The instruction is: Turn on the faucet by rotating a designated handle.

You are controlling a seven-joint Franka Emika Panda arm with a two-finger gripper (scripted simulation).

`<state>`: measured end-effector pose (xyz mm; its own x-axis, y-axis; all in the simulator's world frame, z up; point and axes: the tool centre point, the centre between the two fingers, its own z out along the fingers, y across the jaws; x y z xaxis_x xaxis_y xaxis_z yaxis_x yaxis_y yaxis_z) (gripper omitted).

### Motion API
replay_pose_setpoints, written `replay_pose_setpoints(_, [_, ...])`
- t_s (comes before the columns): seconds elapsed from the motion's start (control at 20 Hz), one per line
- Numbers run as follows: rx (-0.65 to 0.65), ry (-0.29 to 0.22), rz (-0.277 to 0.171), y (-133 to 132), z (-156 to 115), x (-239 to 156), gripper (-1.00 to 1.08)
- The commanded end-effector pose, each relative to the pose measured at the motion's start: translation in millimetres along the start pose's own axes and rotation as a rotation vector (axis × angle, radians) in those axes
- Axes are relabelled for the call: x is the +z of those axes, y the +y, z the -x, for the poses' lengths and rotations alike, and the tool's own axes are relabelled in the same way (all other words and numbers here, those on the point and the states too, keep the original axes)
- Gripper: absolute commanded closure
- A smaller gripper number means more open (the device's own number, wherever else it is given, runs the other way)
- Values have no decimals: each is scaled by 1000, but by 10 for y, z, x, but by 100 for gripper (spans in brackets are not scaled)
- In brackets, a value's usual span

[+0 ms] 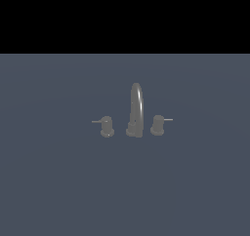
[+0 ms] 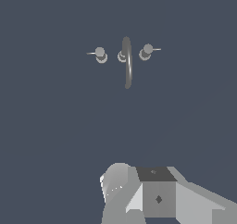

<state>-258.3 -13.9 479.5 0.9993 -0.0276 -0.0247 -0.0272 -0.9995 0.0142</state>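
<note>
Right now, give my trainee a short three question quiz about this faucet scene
1. True or false: the gripper is touching the left knob.
2. Which way does the right knob's lever point in the exterior view? A) toward the spout B) away from it
3. Fill in: the spout stands ___ the two knobs.

Key: 1 false, it is well clear of the faucet. 2 B. 3 between.

Blocky grey-white arm; dark panel
</note>
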Motion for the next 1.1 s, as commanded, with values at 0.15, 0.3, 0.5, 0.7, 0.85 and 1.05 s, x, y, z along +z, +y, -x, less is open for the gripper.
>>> replay_pose_setpoints(0.15, [5, 0, 0, -10, -4, 13, 108])
replay_pose_setpoints(0.3, [19, 0, 0, -38, -15, 52, 108])
replay_pose_setpoints(0.5, [53, 0, -1, -106, -44, 144, 108])
replay_pose_setpoints(0.7, [104, 0, -2, -207, -93, 284, 108])
replay_pose_setpoints(0.85, [153, 0, -3, -304, -145, 420, 108])
replay_pose_setpoints(1.05, [234, 0, -5, -456, -241, 641, 108])
